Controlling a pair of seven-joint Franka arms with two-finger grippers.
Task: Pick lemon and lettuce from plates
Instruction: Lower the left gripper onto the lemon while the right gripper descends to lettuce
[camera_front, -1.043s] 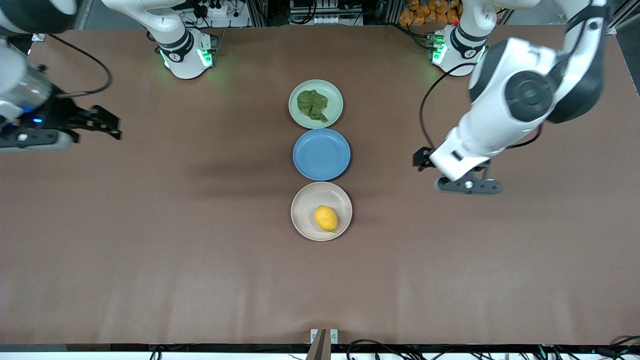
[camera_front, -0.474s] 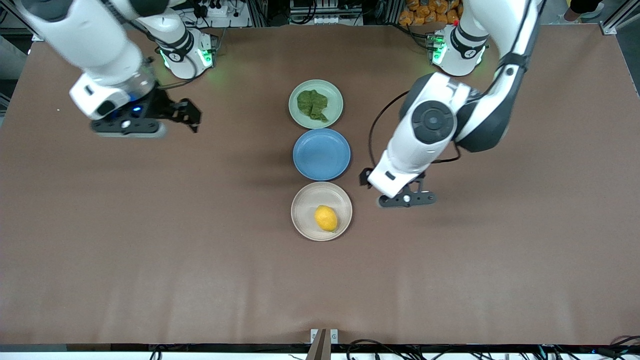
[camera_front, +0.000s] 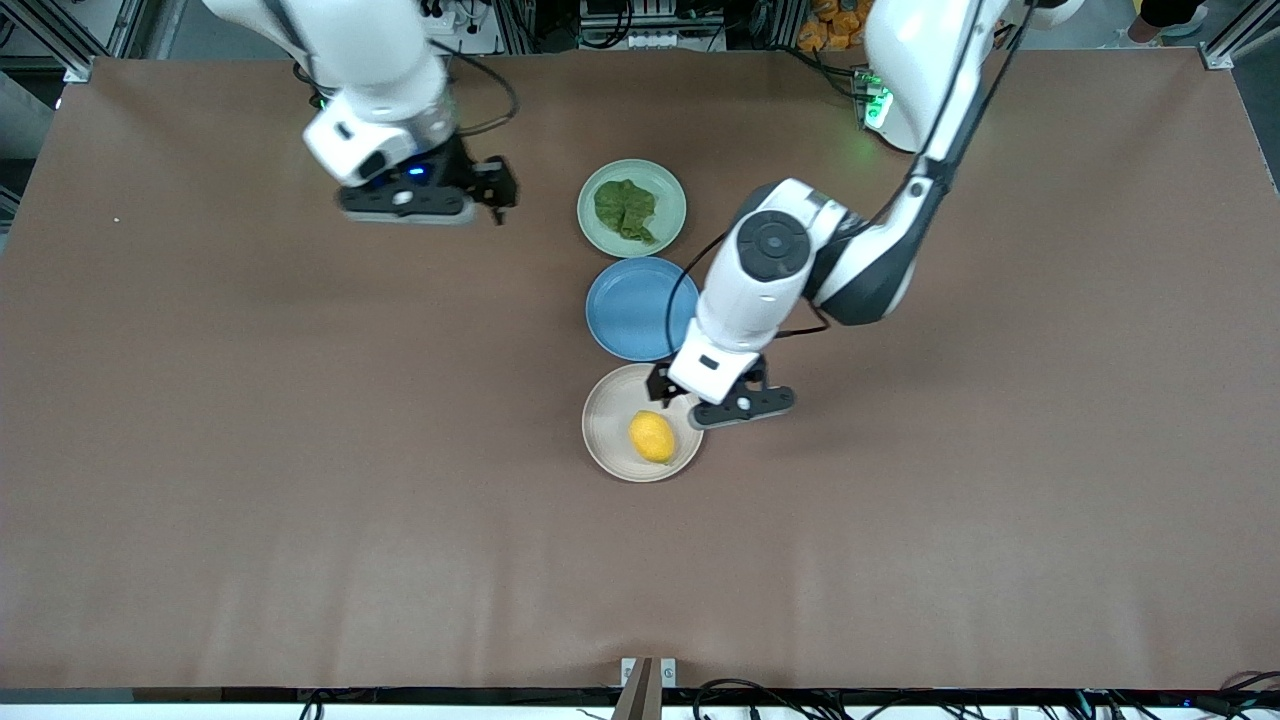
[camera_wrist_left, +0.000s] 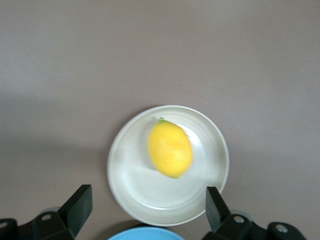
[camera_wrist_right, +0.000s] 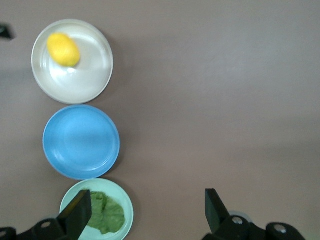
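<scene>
Lemon (camera_front: 652, 437) on cream plate (camera_front: 607, 435), lettuce (camera_front: 625, 209) on green plate (camera_front: 668, 190). Left pincer (camera_front: 672, 386) spread above cream plate's rim; right pincer (camera_front: 497, 190) spread over bench (camera_front: 300, 450). Each should centre before descending.

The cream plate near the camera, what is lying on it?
A lemon lies alone on the cream plate. The left gripper, open, hangs over the plate's rim and hides a bit of it in the front view.

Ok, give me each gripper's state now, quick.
Left gripper: open, holding nothing, over the beige plate with the lemon.
Right gripper: open, holding nothing.
</scene>
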